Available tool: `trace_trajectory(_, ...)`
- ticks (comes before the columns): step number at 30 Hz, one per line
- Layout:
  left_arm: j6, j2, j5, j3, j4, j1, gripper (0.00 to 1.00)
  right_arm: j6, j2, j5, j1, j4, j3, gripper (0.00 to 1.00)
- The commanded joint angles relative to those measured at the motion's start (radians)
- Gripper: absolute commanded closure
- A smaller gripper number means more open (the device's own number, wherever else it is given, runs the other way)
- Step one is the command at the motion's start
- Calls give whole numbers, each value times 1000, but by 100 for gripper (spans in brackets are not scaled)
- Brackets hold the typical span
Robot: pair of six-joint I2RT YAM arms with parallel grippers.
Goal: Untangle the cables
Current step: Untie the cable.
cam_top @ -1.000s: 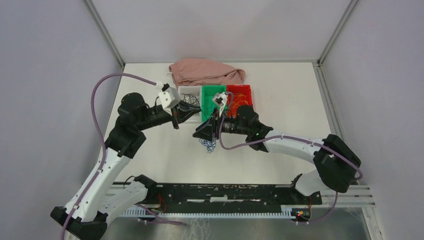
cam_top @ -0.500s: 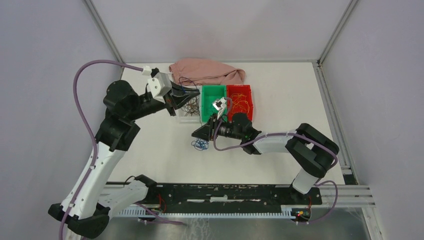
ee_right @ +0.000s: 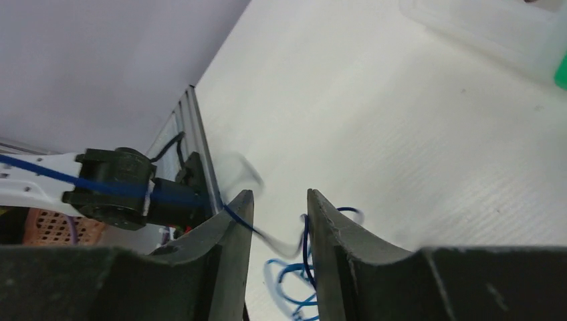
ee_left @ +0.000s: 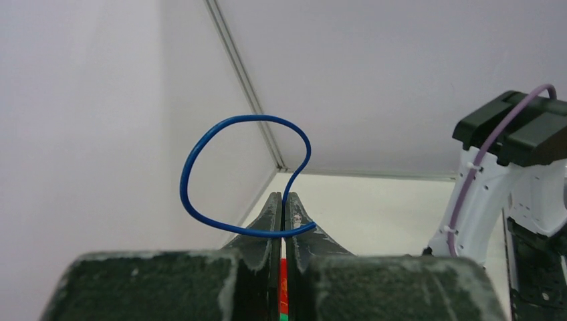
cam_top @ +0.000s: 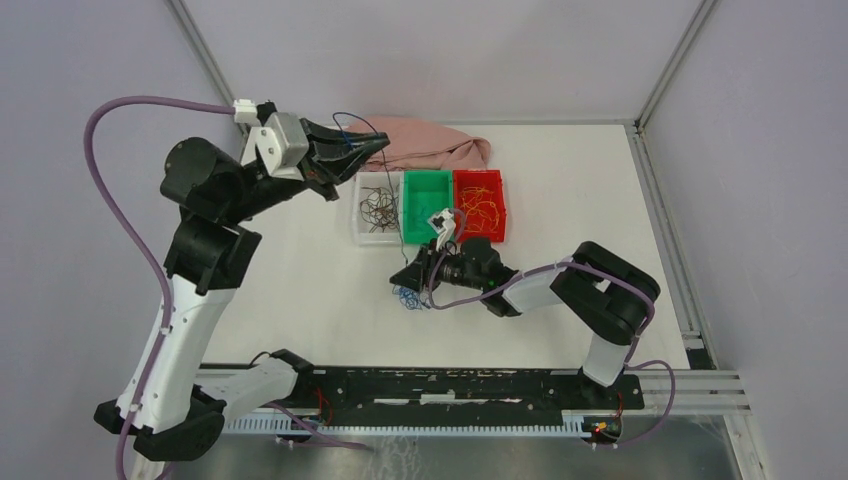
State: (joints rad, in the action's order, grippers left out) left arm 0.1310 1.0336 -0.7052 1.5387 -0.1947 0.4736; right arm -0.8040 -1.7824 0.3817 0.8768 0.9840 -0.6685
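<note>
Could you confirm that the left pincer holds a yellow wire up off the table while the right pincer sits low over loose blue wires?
Not quite: the left pincer holds a blue wire, not yellow, as the left wrist view shows. The rest stands: it is off the table, and the right pincer sits low over loose blue wires.

This is operating as a robotics laboratory test cell. Plain grey wall panels (cam_top: 100,80) in aluminium framing (cam_top: 205,65) are enclosing a white table (cam_top: 580,200). A black mounting rail (cam_top: 450,385) is carrying the left arm (cam_top: 195,300) and right arm (cam_top: 600,295) at the table's near edge. A green bin (cam_top: 427,195) and a red bin (cam_top: 503,215) are sitting toward its far edge.
</note>
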Motion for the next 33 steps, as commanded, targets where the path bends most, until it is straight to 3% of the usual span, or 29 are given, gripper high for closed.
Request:
trace_trajectory(1, -38, 17, 62, 121, 150, 4, 97, 80, -3, -48, 14, -78, 20, 57)
trace_trajectory(6, -32, 59, 125, 213, 213, 4, 97, 161, 10, -107, 32, -191, 25, 53)
trace_trajectory(17, -21, 127, 164, 367, 253, 4, 97, 206, 36, -169, 49, -226, 58, 50)
trace_trajectory(23, -10, 96, 159, 285, 230, 5, 97, 234, 238, -196, 49, -347, 35, 41)
trace_trajectory(33, -37, 11, 151, 43, 202, 4, 97, 269, 508, -181, 49, -560, -69, 39)
